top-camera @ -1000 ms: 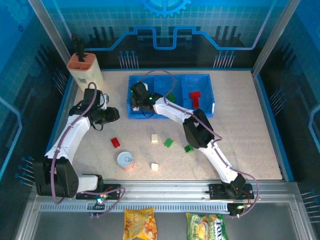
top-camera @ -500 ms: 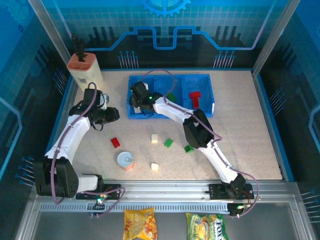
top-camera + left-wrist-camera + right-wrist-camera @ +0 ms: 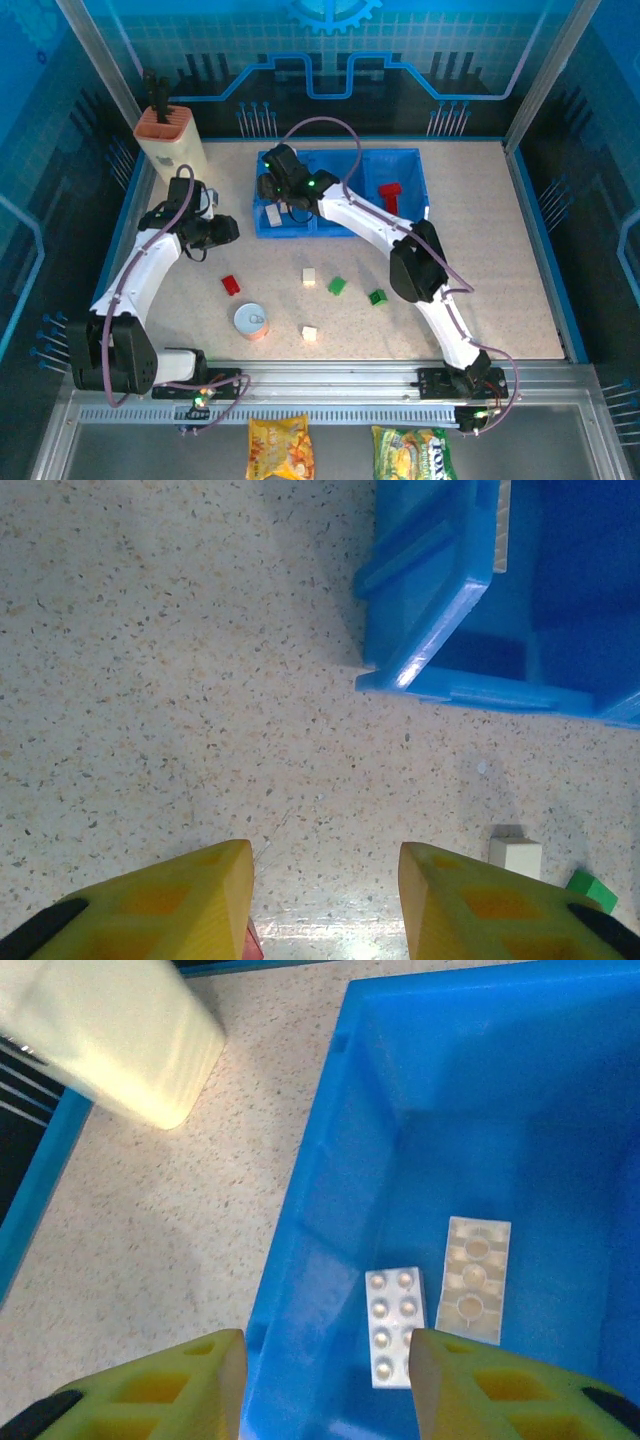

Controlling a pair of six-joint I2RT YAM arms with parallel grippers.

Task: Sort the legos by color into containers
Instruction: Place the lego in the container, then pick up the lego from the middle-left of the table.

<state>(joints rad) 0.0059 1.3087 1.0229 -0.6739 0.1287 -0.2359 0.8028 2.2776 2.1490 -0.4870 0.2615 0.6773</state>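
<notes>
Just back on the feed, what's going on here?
Lego bricks are being sorted by color into the blue tray. The right end effector hovers open over its left compartment, where a studded white brick and an upturned white brick lie. A red piece sits in the right compartment. The left end effector hangs open and empty over the table beside the tray. Loose on the table: a red brick, two green bricks and two white bricks.

the tray (image 3: 310, 1240) was translucent blue, and of the two white bricks (image 3: 395, 1325) in it one showed plain round studs, the other its hollow underside. the table (image 3: 200, 680) was beige with dark speckles. on it lay a red brick (image 3: 231, 285), a green brick (image 3: 337, 286) and a cream brick (image 3: 310, 277). the holder (image 3: 170, 140) was cream with an orange top. the right gripper (image 3: 325, 1345) had yellow fingers (image 3: 160, 1385).
</notes>
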